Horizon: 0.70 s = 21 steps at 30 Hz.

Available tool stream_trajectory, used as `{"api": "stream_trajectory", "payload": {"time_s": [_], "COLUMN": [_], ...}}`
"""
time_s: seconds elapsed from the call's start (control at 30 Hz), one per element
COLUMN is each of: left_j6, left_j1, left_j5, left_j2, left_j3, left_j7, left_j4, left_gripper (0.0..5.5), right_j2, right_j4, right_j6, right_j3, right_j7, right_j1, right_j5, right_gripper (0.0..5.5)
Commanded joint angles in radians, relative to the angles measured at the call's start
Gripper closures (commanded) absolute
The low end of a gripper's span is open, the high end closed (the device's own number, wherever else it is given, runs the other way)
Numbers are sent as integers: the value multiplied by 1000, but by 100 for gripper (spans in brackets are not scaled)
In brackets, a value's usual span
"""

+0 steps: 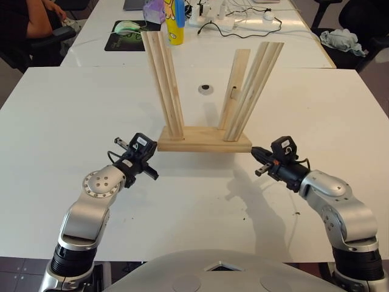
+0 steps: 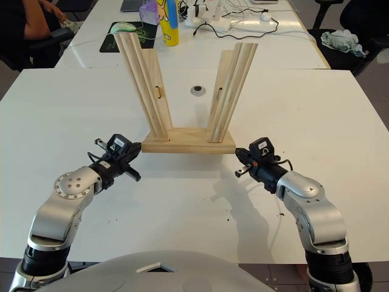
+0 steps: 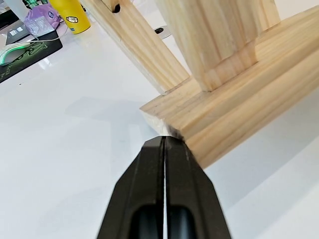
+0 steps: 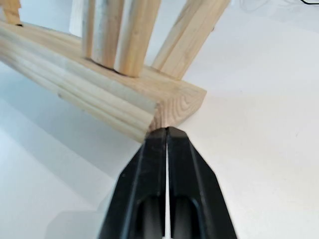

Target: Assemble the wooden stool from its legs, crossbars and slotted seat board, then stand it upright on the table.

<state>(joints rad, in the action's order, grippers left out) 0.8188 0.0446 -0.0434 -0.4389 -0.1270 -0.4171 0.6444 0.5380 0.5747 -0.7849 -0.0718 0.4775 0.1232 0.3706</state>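
The stool is held upside down just above the middle of the table: its seat board (image 1: 204, 141) is level and the legs (image 1: 165, 85) rise from it, splayed outward. Slots show in the inner legs (image 2: 217, 91). My left gripper (image 1: 149, 159) is shut, its tip (image 3: 164, 142) touching the board's left front corner (image 3: 164, 127). My right gripper (image 1: 258, 155) is shut too, its tip (image 4: 166, 132) against the board's right front corner (image 4: 169, 112). The two grippers hold the stool between them.
A small dark round object (image 1: 206, 89) lies on the table behind the stool. On the far table stand a yellow bottle (image 1: 175, 24), a mouse pad (image 1: 124, 35) and cables (image 1: 231, 21); a crumpled cloth (image 1: 340, 39) lies on a chair. White tabletop (image 1: 73, 121) spreads to both sides.
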Motion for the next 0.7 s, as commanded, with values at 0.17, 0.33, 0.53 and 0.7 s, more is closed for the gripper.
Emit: {"api": "stream_trajectory", "payload": {"time_s": [0.17,0.33,0.53,0.7], "left_j6": [57,80,95,117], "left_j1": [-75,-94,-99,-110], "left_j5": [-89,-107,-124,-142], "left_j2": [-14,-26,-34,-32], "left_j3": [4,14,18,26], "left_j7": [-51,-55,-53,-53], "left_j4": [72,84,95,107], "left_gripper": [548,548,548,548], "right_j2": [-2,-9,-18,-23], "right_j4": [84,108,123,131], "right_j6": [-42,-70,-96,-114], "right_j3": [-6,-19,-33,-53], "right_j7": [41,35,27,26], "right_j1": [-63,-76,-88,-98], "right_j5": [101,119,139,154], "right_gripper": [550,550,550,550]}}
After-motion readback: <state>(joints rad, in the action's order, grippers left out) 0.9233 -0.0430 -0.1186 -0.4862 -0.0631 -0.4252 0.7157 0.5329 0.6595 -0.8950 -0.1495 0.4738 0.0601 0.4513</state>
